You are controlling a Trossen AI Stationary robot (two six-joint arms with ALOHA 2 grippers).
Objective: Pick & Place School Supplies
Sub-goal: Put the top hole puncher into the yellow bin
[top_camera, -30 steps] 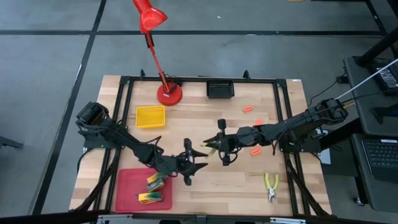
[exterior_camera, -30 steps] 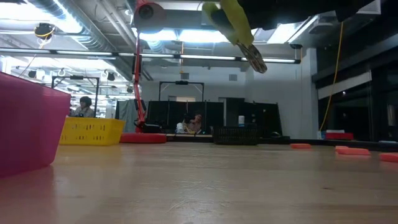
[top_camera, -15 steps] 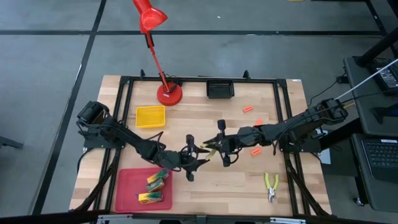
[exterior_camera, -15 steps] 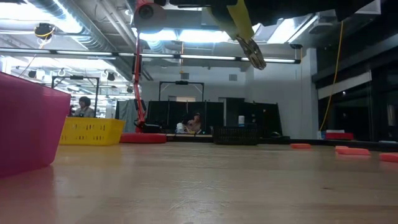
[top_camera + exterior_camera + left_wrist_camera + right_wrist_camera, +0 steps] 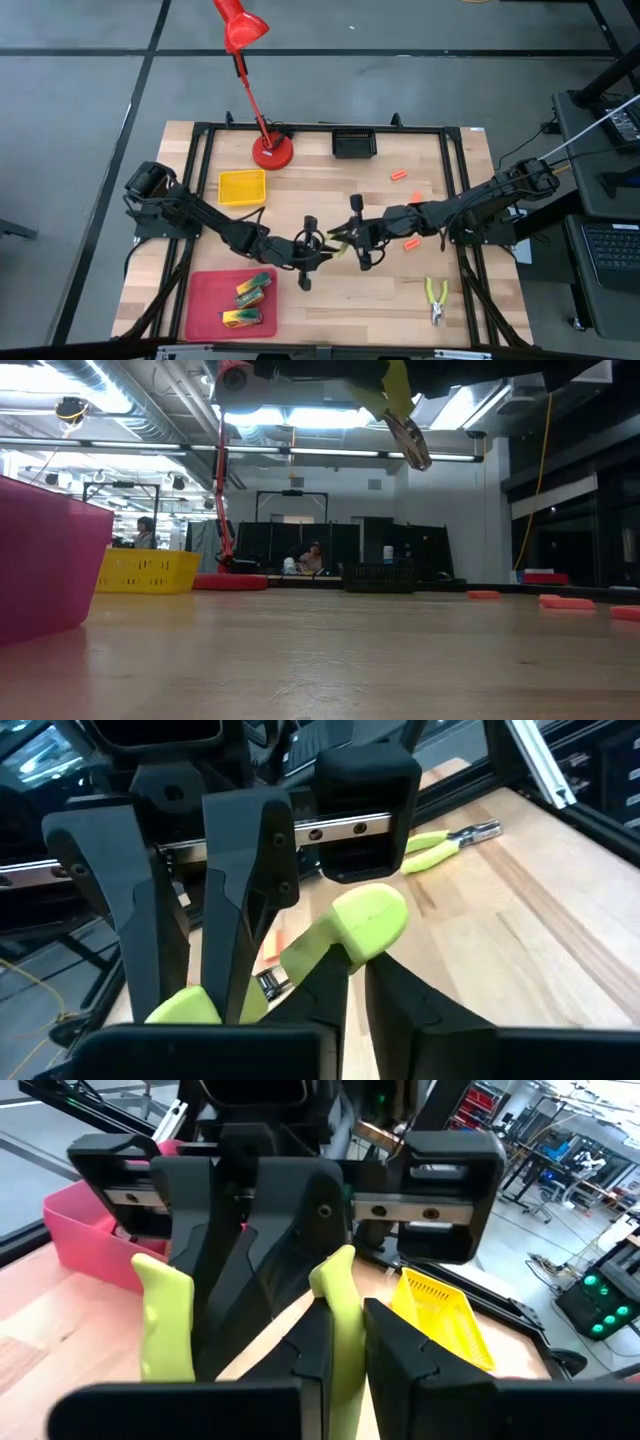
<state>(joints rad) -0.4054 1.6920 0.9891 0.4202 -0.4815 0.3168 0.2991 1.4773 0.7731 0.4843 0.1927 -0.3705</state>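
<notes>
Step in hand (judged): a mid-air handover of one hand tool between the two arms, above the middle of the worktop (image 5: 340,300).

Item: pliers with yellow-green handles (image 5: 338,241), lifted clear of the worktop, between the two pincers. In the low view the metal nose (image 5: 410,440) hangs down, well above the wood.

Right pincer (image 5: 358,234): closed on one handle of the pliers; in the right wrist view that handle (image 5: 338,1305) sits clamped between its fingers (image 5: 400,1350), narrow gap. The second handle (image 5: 165,1325) stands free beside it.

Left pincer (image 5: 308,250): just beside the right one, facing it. In the left wrist view a handle end (image 5: 365,920) lies at its fingertips (image 5: 410,995), which stand close together. Whether they press on the handle cannot be told.

Next move (judged): the left pincer must be firmly closed on the handle before the right one lets go; then the left arm carries the pliers toward the red tray (image 5: 205,290) at the worktop's near left. Risk: the tool slipping or swinging if released early.

Other task items:
- green-and-yellow flat boxes (image 5: 250,290), lying in the red tray.
- second pliers (image 5: 436,297), flat on the worktop, near right.
- orange pieces (image 5: 399,175), on the worktop, far right of centre.
</notes>
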